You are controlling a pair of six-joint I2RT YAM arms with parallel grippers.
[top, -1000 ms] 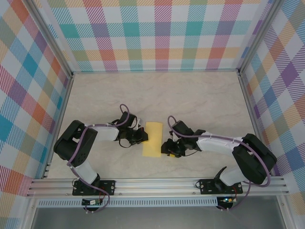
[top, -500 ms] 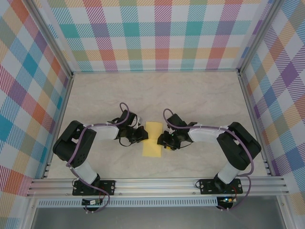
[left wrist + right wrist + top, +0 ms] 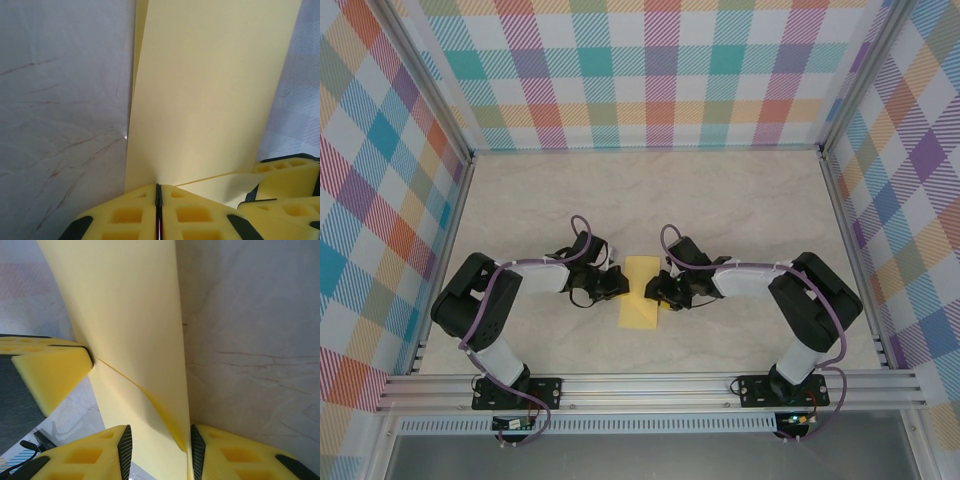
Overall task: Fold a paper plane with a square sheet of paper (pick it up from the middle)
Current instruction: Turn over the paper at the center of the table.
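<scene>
Paper point(image 3: 641, 292), folded into a narrow strip, sits on the table point(image 3: 740, 210) between both grippers; it may wrinkle or tear.
Left gripper point(image 3: 158, 187) is closed on one long edge, while the right gripper point(image 3: 160, 434) is open around the other, so an uneven pull can spoil the fold.

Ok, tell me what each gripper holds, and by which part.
The left gripper is shut on the folded sheet of paper, pinching its left long edge near the middle. The right gripper straddles the opposite edge with its jaws apart, not clamped yet.
</scene>
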